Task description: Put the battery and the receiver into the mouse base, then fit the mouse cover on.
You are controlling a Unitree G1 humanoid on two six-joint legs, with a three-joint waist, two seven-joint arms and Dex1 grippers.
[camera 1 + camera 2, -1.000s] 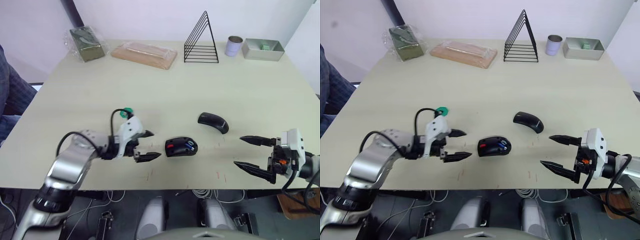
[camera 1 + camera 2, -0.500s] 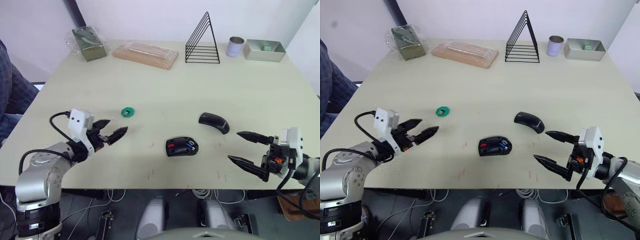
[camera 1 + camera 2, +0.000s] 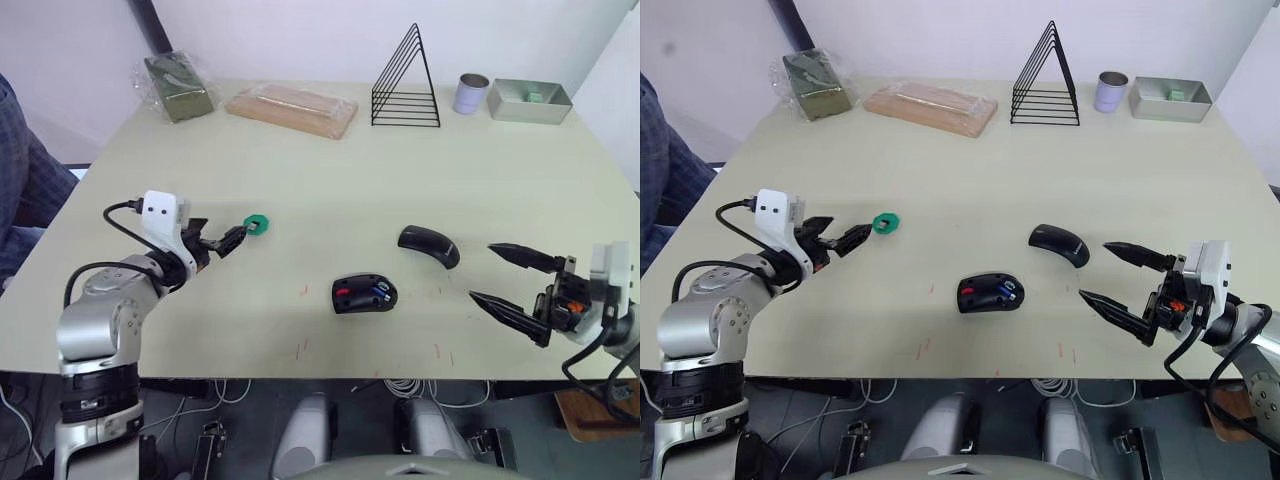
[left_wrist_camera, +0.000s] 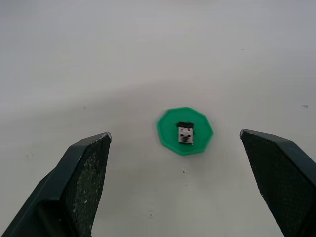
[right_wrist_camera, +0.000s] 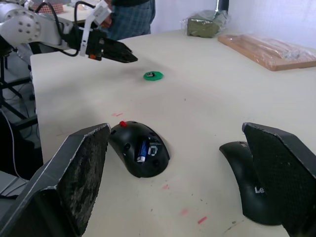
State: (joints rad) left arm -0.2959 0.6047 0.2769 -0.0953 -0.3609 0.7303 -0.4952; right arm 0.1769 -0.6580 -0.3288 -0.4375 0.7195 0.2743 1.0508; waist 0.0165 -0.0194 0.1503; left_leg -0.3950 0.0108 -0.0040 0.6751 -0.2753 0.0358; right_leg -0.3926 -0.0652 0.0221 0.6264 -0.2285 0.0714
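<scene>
The black mouse base (image 3: 364, 293) with its red patch lies at the table's front centre. The blue battery (image 5: 142, 150) lies in its compartment. The plain black mouse cover (image 3: 428, 245) rests just right of and behind the base. The receiver (image 4: 185, 133), a tiny dark nub, sits on a flat green disc (image 3: 257, 224) to the left. My left gripper (image 3: 228, 240) is open, its tips just short of the disc. My right gripper (image 3: 480, 271) is open, to the right of the cover and base, holding nothing.
At the back stand a wrapped green block (image 3: 178, 85), a wrapped wooden board (image 3: 291, 108), a black wire rack (image 3: 405, 82), a small can (image 3: 467, 93) and a grey tray (image 3: 528, 100). A person's leg (image 3: 20, 180) shows at the left table edge.
My left gripper has left the mouse base, swung out to the left, and now points at the green disc. The right gripper has shifted slightly and stays open.
</scene>
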